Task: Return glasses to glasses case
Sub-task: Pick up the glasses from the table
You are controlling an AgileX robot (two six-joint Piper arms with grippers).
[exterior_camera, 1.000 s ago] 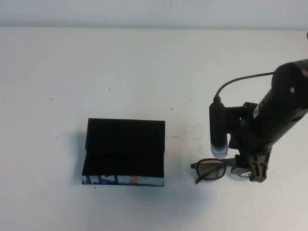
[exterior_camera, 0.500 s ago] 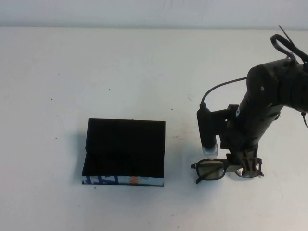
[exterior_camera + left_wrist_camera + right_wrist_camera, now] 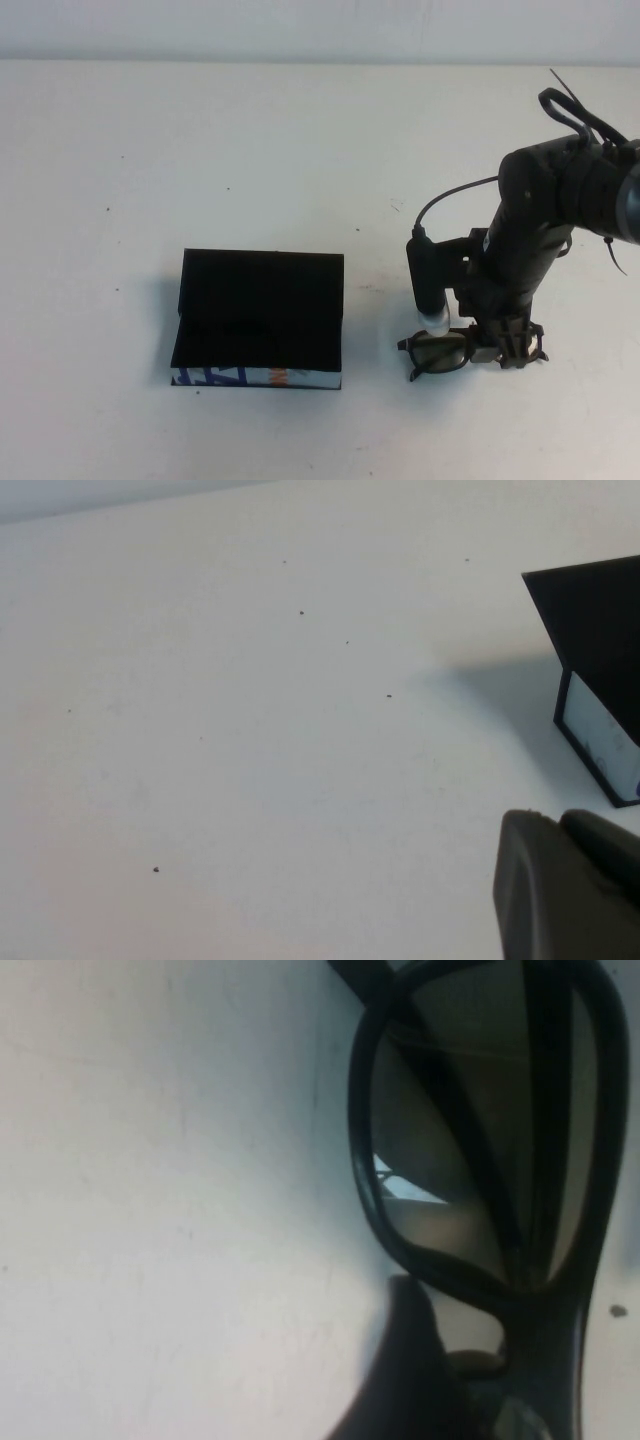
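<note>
While your right gripper [image 3: 512, 352] sits low on the white table [image 3: 300, 150], its fingers straddle the right half of the dark plastic-framed glasses with rectangular lenses [image 3: 440, 353]; you cannot tell whether they grip. The open black rectangular glasses case with its blue, white and orange side [image 3: 258, 318] lies well apart to its left. Your left gripper [image 3: 570, 885] hovers near the case's corner, closed and empty.

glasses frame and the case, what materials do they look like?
Glasses, under the right hand: likely plastic, with a dark glossy frame around tinted lenses. Glasses case: probably card or fabric-covered board, with a matte black lid and a printed blue, white and orange side. Only a bit of the left hand shows, near the case.
</note>
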